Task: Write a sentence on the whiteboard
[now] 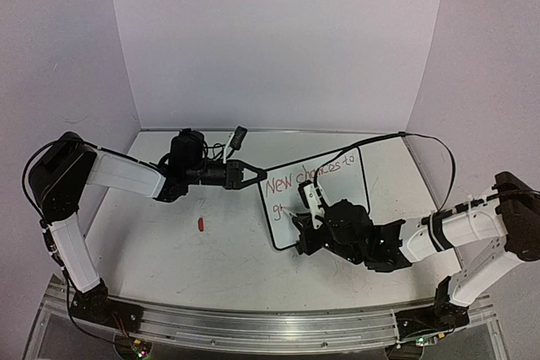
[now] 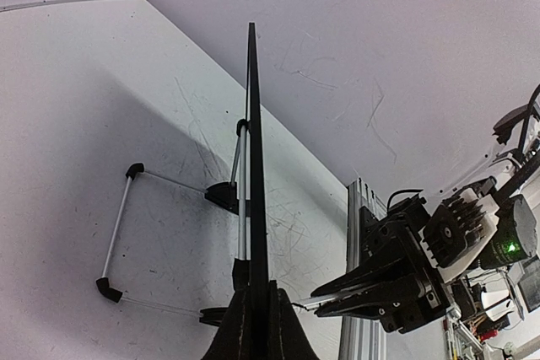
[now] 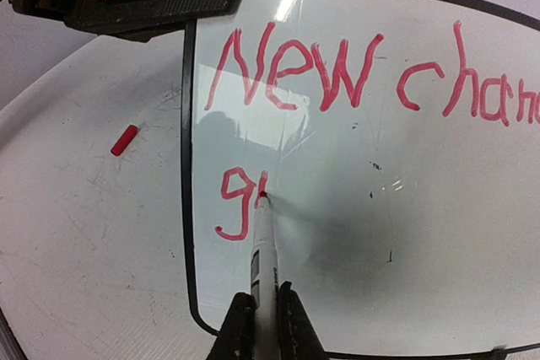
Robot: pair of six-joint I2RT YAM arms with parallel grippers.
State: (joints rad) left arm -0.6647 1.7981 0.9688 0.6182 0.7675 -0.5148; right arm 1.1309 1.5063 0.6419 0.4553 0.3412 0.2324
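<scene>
First line written, second barely begun at "g"; rest of sentence pending. Whiteboard [image 1: 337, 187] propped centre-right on counter [image 1: 169, 246], left jaws clamped on its edge, right jaws gripping marker [image 3: 263, 242], tip on board.

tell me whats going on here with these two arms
The right arm holds a red marker in its shut jaws, tip on the whiteboard, a second line just begun under "New chances to". The left arm has its jaws shut on the board's left edge, apparently steadying it. A red cap lies on the table left of it.
</scene>
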